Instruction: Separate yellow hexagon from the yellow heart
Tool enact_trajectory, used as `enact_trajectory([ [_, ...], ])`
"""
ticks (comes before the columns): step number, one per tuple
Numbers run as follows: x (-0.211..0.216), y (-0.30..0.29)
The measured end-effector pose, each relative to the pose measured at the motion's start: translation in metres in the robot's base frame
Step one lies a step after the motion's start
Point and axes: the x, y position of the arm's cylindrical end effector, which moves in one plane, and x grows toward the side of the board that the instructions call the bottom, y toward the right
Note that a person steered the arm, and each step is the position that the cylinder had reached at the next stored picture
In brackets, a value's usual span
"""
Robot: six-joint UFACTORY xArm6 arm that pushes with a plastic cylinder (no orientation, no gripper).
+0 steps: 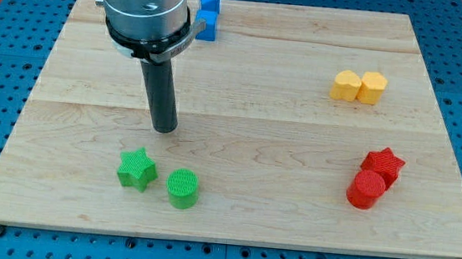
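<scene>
The yellow hexagon (373, 87) sits at the view's upper right of the wooden board, touching the yellow heart (345, 86) on its left side. My tip (165, 129) is far to their left, in the left half of the board, just above the green star (137, 169) and the green cylinder (182, 188). It touches no block.
A red star (385, 165) and a red cylinder (366, 191) sit together at the lower right. Blue blocks (208, 15) lie at the top edge, partly hidden behind the arm. The wooden board (257, 115) lies on a blue perforated base.
</scene>
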Motion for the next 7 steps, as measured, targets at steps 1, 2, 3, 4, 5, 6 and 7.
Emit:
enact_trajectory([
  [1, 0.000, 0.000],
  [2, -0.007, -0.006],
  [3, -0.079, 0.043],
  [4, -0.136, 0.107],
  [5, -0.143, 0.147],
  [6, -0.146, 0.148],
  [7, -0.146, 0.148],
])
